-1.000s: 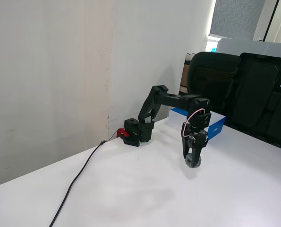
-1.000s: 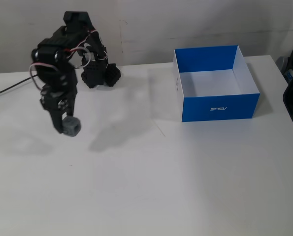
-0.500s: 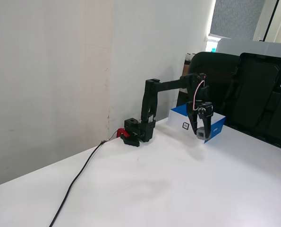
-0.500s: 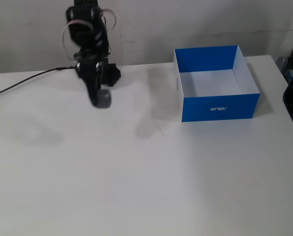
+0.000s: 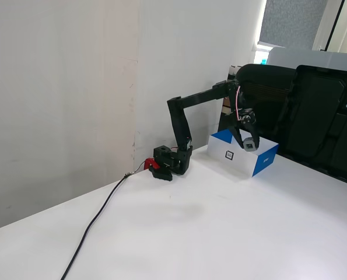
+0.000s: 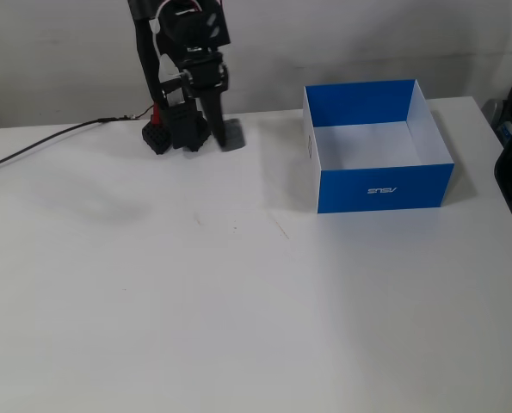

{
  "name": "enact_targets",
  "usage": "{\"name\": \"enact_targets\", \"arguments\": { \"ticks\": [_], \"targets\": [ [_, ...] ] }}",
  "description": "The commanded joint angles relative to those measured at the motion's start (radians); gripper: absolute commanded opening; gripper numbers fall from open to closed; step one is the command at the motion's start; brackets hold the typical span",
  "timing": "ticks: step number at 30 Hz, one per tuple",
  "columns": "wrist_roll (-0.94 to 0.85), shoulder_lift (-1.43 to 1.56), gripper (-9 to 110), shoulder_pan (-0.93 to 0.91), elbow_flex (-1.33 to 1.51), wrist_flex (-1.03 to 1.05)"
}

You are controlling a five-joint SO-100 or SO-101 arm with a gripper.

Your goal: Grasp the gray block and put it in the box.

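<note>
Black cable trails across the white tabletop from the left edge of a fixed view toward the arm's black base, which sits at upper left centre beside a small red part. In a fixed view taken from the side the same cable runs from the lower left up to the base near the pale wall.

Rising from that base, the black jointed arm reaches rightward across the upper middle of the side picture. Its two-finger gripper points down and is pinching the small dark gray cube-shaped block, held in the air, clear of the table. From the other fixed view the gripper hangs just right of the base, with the gray block clamped at its tip (the patterned faces are too small to make out).

Further right stands the shallow open-top box with blue outer sides and a white inside, well apart from the block in this picture, its front bearing small white lettering. In the side picture the box shows a white panel with a small square mark, and the block appears in front of its upper edge. A dark office chair fills the right background.
</note>
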State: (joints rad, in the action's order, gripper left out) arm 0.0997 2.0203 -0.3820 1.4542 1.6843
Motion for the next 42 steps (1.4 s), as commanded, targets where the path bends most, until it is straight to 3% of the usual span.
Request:
{"name": "enact_targets", "arguments": {
  "ticks": [1, 15, 36, 42],
  "targets": [
    [-0.009, 0.153, 0, -0.107, 0.097, -0.087],
    [-0.011, 0.16, 0, -0.414, 0.124, -0.173],
    [-0.011, 0.072, 0, -0.687, 0.279, -0.591],
    [-0.012, -0.101, 0, -0.764, 0.21, -0.67]
  ]
}}
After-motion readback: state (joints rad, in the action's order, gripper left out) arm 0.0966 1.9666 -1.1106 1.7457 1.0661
